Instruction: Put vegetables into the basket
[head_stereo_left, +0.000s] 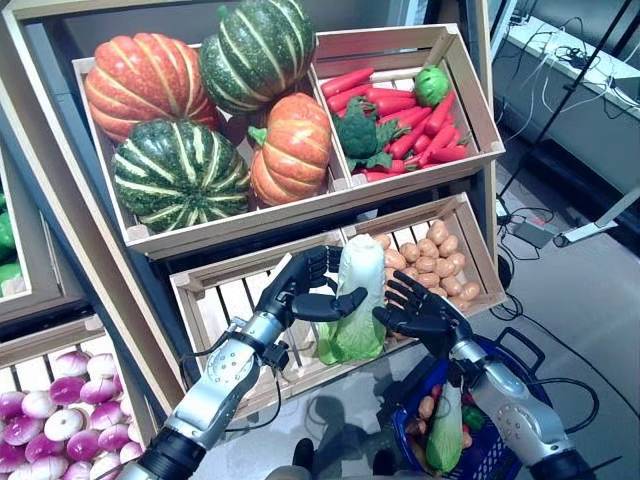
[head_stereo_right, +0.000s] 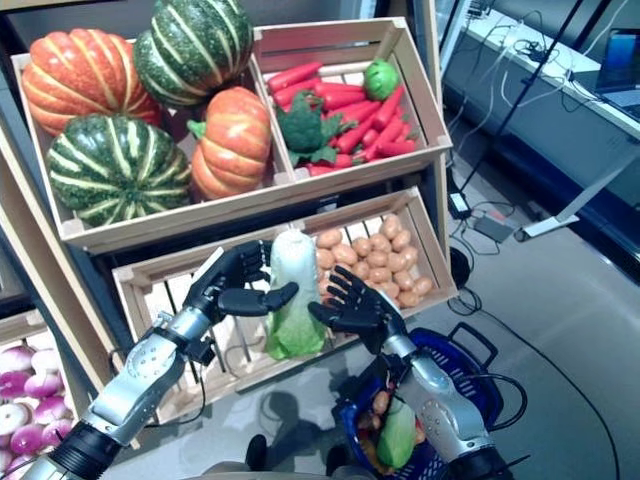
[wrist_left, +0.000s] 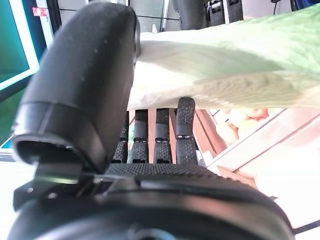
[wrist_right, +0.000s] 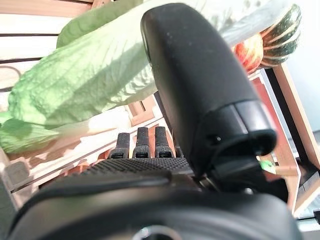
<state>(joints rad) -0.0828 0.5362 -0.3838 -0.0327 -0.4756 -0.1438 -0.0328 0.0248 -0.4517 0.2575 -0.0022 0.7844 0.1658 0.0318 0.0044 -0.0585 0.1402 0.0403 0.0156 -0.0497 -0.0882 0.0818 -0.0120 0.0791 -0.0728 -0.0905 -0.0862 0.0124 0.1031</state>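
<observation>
My left hand (head_stereo_left: 300, 290) holds a pale green napa cabbage (head_stereo_left: 358, 295) upright in front of the stand's lower crate, thumb across its front and fingers behind it; the cabbage also shows in the left wrist view (wrist_left: 225, 65). My right hand (head_stereo_left: 425, 315) is open with fingers spread, just right of the cabbage's lower half and above the basket; the cabbage lies past its thumb in the right wrist view (wrist_right: 90, 85). The blue basket (head_stereo_left: 497, 458) stands on the floor at the lower right and holds another long green-white vegetable (head_stereo_left: 445, 430) and small orange-brown ones (head_stereo_left: 428, 405).
The wooden stand (head_stereo_left: 300, 215) rises right behind both hands, with slanted crates above and an open slatted crate (head_stereo_left: 225, 300) behind the left hand. Grey floor with cables and a metal leg (head_stereo_left: 590, 230) lies to the right.
</observation>
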